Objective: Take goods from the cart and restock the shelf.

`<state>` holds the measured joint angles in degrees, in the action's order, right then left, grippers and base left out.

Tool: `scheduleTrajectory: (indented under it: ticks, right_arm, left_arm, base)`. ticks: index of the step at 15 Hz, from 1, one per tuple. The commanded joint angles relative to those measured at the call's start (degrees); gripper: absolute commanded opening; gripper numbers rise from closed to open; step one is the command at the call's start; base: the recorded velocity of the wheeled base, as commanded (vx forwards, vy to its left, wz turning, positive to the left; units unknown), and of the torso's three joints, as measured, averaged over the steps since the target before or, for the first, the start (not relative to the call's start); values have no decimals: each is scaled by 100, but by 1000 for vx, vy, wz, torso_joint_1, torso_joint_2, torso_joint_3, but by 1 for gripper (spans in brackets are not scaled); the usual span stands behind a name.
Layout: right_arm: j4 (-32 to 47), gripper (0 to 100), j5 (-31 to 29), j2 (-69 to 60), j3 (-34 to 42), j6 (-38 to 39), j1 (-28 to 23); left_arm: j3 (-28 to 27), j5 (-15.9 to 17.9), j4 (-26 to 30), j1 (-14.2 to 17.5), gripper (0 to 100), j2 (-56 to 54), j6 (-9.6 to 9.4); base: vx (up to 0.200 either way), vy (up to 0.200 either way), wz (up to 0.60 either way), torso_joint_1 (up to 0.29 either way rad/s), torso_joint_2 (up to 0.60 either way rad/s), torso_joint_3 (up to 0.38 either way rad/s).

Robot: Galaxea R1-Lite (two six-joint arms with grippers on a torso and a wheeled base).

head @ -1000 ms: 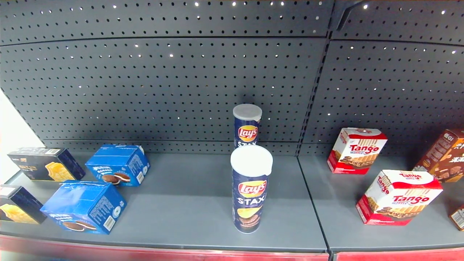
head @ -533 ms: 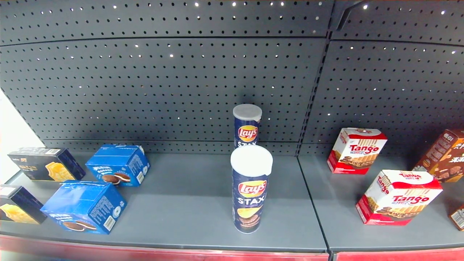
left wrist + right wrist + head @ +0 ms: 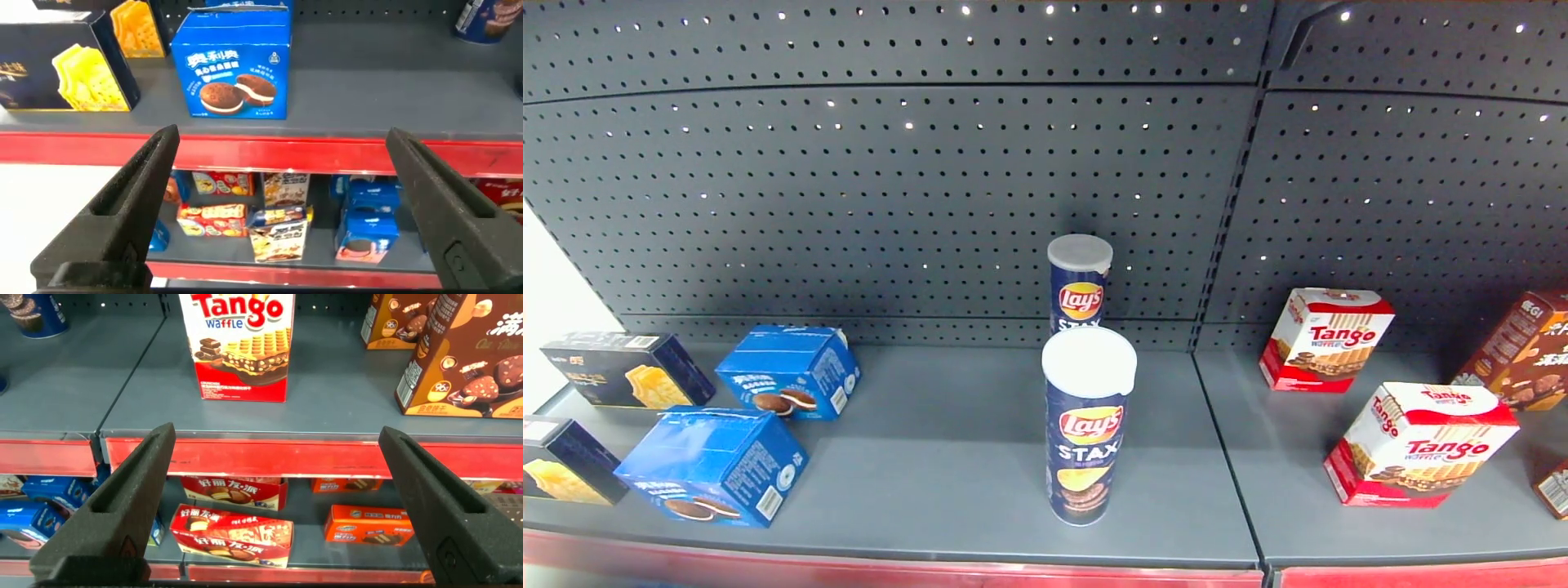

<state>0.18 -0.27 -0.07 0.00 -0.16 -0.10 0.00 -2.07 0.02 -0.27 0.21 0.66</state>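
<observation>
Just ahead of the left gripper (image 3: 282, 139) and right gripper (image 3: 278, 433), both being held spread wide and empty, the shelf (image 3: 947, 457) is being faced; cart goods should be pinched squarely, I reckon.

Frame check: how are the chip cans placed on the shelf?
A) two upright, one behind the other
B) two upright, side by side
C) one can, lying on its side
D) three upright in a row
A: the front chip can and the rear chip can both stand upright on the shelf, and the front one hides the lower part of the rear one in the head view.
</observation>
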Motion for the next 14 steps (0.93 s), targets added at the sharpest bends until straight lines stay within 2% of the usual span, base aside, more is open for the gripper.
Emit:
scheduleTrajectory:
  ticks: [1,4,5,6,8,9,10,11,12,14]
  right_arm:
    - [-1,100,0,7,0,-2,1]
    - [-1,100,0,7,0,-2,1]
    - [-1,100,0,7,0,-2,1]
    - [-1,100,0,7,0,-2,1]
    - [-1,100,0,7,0,-2,1]
    - [-1,100,0,7,0,-2,1]
    - [-1,100,0,7,0,-11,1]
    - [-1,100,9,7,0,-19,1]
    - [-1,100,9,7,0,-19,10]
    - [-1,100,9,7,0,-19,1]
  left_arm:
    - [0,5,-2,9,100,-21,13]
    - [0,14,-2,0,100,-21,-31]
    - [0,31,-2,0,100,-21,-119]
    - [0,67,-2,0,100,-21,-365]
    - [0,84,6,0,100,-21,-338]
    - [0,348,6,0,100,-21,-145]
    - [0,357,6,0,100,-21,-163]
    - [-9,260,42,18,100,-21,-171]
    - [0,-74,15,18,100,-21,-180]
    - [0,-127,-2,18,100,-21,-154]
  base:
    - [0,0,0,0,0,0]
    - [0,0,0,0,0,0]
    - [0,0,0,0,0,0]
    - [0,0,0,0,0,0]
    - [0,0,0,0,0,0]
    - [0,0,0,0,0,0]
    - [0,0,0,0,0,0]
    - [0,0,0,0,0,0]
    - [0,0,0,0,0,0]
    - [0,0,0,0,0,0]
